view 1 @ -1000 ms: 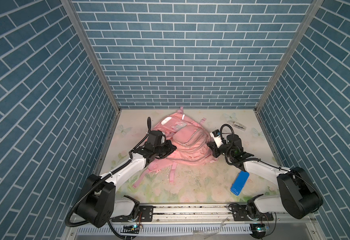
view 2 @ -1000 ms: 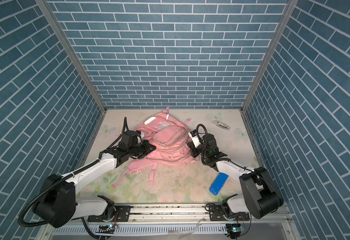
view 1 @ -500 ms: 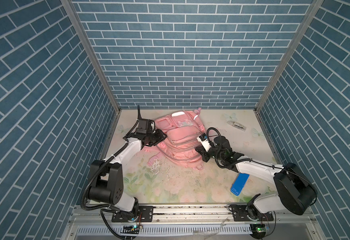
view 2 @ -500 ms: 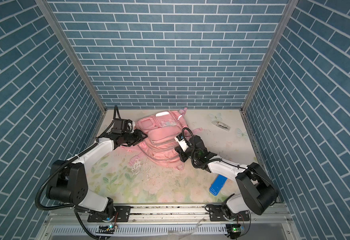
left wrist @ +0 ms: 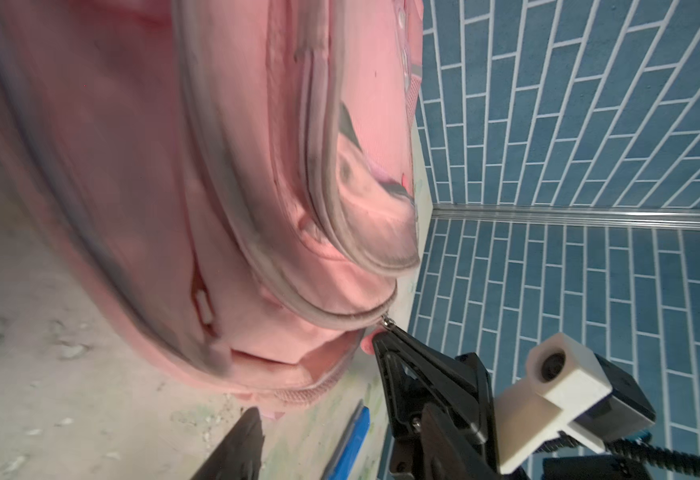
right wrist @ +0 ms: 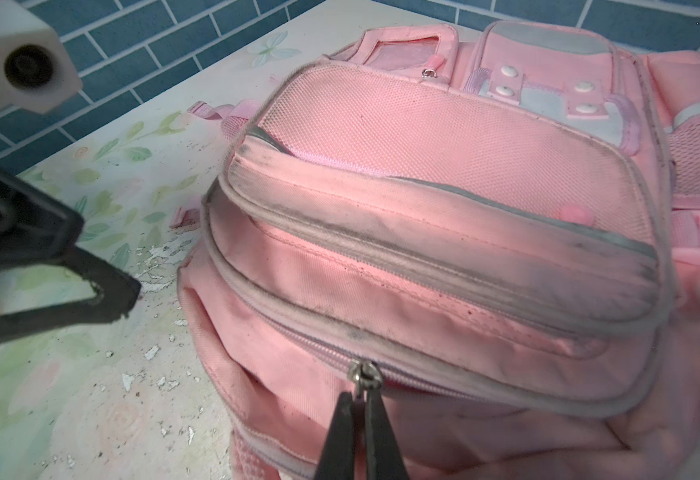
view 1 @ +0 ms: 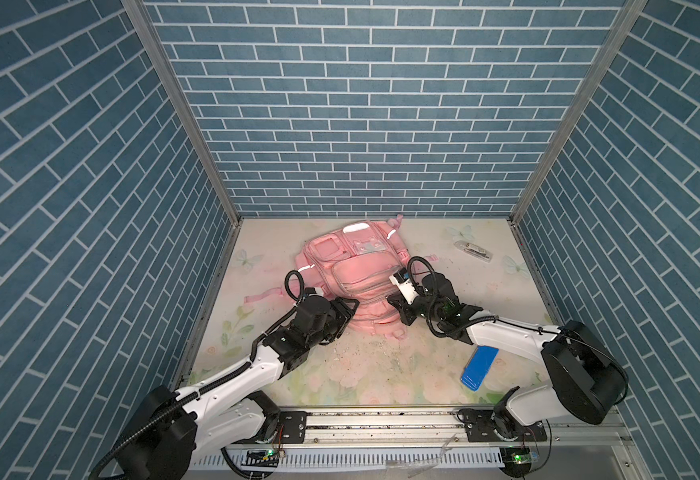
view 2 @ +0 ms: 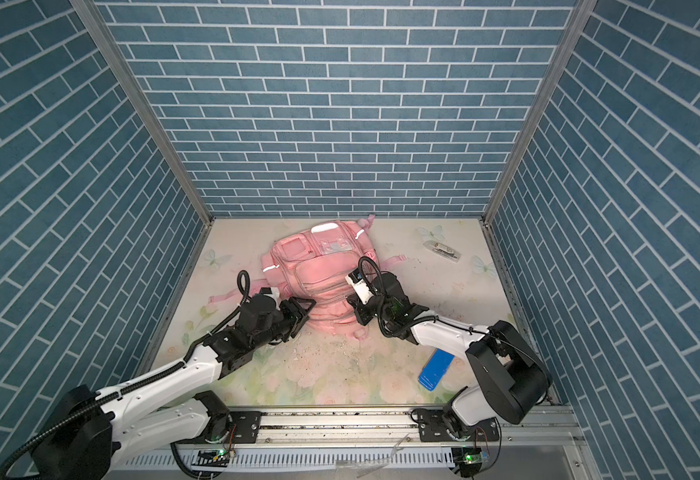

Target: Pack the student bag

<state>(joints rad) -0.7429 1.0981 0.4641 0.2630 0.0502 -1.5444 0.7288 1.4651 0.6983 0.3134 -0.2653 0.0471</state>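
The student bag (view 1: 356, 274) (view 2: 319, 266) is a big pink backpack lying front-up at the back middle of the table. My right gripper (view 1: 390, 300) (view 2: 350, 300) (right wrist: 358, 399) is at its near right edge, shut on a metal zipper pull (right wrist: 364, 374) (left wrist: 387, 322) of the main zip. My left gripper (view 1: 350, 316) (view 2: 304, 316) is open at the bag's near left corner with nothing between its jaws. Both of its fingers (left wrist: 248, 436) (right wrist: 103, 291) show in the left wrist view, just short of the fabric.
A blue flat case (view 1: 479, 368) (view 2: 435, 368) lies near the front right, under my right arm. A clear packet (view 1: 472, 250) (view 2: 443, 250) lies at the back right. Paint flakes dot the floral table (view 1: 340, 374). Brick walls close three sides.
My left gripper has opened, and its arm moved only a little, by the bag's near left corner. The bag has turned straighter. The right gripper stays shut at the zip.
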